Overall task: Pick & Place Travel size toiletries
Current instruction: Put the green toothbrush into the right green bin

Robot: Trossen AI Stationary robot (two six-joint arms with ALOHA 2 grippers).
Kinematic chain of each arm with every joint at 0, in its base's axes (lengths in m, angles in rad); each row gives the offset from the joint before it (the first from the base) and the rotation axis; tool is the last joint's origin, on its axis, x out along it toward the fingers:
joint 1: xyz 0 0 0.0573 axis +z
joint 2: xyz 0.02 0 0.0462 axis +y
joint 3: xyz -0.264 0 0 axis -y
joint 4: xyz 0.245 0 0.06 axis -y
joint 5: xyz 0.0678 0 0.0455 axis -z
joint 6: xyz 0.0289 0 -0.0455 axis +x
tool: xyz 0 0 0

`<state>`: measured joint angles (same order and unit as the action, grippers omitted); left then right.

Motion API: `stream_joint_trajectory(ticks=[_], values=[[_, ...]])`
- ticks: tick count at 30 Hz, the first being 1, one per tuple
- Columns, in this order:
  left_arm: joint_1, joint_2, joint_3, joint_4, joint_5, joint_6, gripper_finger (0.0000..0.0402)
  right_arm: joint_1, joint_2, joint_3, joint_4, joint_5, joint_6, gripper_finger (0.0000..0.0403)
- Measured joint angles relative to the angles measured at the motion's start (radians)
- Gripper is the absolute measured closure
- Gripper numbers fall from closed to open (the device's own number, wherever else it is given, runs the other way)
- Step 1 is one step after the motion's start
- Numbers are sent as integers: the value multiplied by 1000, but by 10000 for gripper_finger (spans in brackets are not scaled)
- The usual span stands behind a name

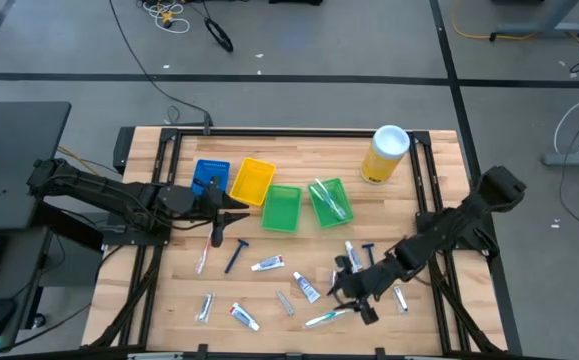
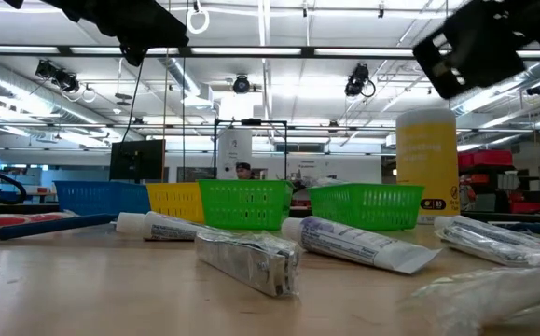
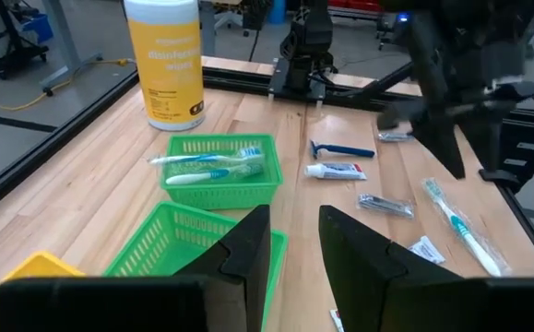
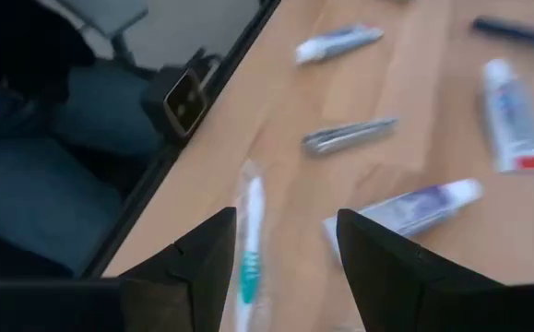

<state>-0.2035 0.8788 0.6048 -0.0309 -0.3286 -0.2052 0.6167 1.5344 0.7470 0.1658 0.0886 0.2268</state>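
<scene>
Several travel size toiletries lie flat on the wooden table: white toothpaste tubes point(image 1: 267, 264), a blue razor point(image 1: 237, 258), a silvery tube point(image 1: 285, 302) and a toothbrush point(image 1: 324, 318). Two more toothbrushes point(image 3: 213, 166) lie in the far green bin point(image 1: 329, 200). My right gripper point(image 4: 285, 267) hangs open above the toothbrush point(image 4: 248, 235) and a toothpaste tube point(image 4: 405, 207) near the table's front edge, touching nothing. My left gripper point(image 3: 294, 254) is held above the table beside the blue bin point(image 1: 209, 176), open and empty, pointing toward the green bins.
A blue, a yellow point(image 1: 252, 180) and two green bins point(image 1: 281, 208) stand in a row across the table's middle. A tall yellow canister with a white lid point(image 1: 384, 153) stands at the far right. Black frame rails run along the table's edges.
</scene>
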Motion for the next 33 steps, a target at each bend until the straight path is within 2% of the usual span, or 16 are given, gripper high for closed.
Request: stream_joint_trajectory(ticks=[10,18,29,33], values=[[0,0,0,0,0,-26,297,24,193,65,-2,-101,75,203],[0,0,0,-1,0,-25,297,51,274,64,47,-98,130,203],[0,0,0,-1,5,-24,297,59,330,69,45,-29,134,204],[0,0,0,-2,4,-24,297,59,327,68,28,-6,139,226]])
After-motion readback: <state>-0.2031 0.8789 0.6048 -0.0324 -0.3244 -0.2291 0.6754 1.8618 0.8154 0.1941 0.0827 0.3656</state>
